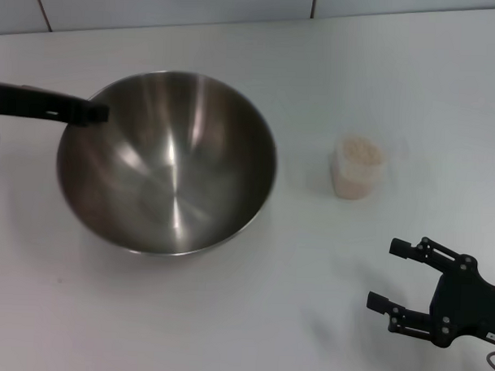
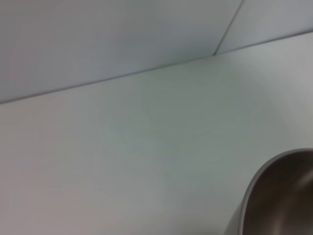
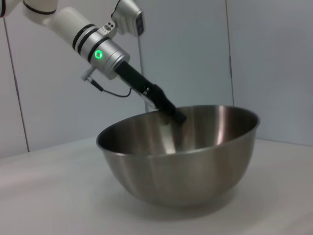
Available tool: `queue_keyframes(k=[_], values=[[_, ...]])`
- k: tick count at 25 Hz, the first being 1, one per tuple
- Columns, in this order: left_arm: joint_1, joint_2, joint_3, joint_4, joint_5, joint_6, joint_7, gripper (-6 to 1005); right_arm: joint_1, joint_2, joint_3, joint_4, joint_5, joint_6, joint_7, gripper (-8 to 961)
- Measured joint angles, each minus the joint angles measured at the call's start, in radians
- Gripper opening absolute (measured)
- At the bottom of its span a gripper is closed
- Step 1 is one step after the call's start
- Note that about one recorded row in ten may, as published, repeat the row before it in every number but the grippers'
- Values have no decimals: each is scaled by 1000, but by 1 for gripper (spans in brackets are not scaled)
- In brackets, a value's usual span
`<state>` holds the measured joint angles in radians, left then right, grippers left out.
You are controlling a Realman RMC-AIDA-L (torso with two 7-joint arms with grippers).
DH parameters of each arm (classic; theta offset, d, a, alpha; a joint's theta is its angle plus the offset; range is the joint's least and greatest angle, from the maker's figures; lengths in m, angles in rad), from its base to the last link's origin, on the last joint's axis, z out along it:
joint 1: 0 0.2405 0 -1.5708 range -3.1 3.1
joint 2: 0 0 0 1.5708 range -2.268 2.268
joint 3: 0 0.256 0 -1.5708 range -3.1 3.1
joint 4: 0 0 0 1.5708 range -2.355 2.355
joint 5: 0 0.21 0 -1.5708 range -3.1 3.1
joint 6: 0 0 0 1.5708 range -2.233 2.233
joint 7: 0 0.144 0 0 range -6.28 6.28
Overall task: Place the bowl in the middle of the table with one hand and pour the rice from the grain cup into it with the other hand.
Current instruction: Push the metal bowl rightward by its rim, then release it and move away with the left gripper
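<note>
On the table (image 1: 251, 316), tilted bowl (image 1: 167, 162) pinched at its rim by left gripper (image 1: 94, 112); right gripper (image 1: 391, 276) open, empty.

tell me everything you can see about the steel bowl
The bowl is a large, round, shiny brushed-steel mixing bowl, empty inside, with streaky reflections. It rests on the white table, looking slightly tilted in the right wrist view, left of the grain cup and apart from it. The left tool is at its far-left rim, its tip reaching just inside. The open right tool is clear of it, near the table's front right.
</note>
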<state>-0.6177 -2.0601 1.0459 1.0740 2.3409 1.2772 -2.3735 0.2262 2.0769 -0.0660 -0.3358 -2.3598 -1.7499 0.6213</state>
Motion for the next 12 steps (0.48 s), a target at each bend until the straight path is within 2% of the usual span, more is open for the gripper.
queue_keyframes(k=[5,7,12], values=[[-65,0,-3,-73,-47,-13,30,49,3,0,0,0,-2,0,0,829],[-110,-3,2,-141,-46,-47,49,54,4,0,0,0,-4,0,0,829],[-136,-3,13,-217,-38,-101,63,66,0,0,0,0,-4,-2,0,828]])
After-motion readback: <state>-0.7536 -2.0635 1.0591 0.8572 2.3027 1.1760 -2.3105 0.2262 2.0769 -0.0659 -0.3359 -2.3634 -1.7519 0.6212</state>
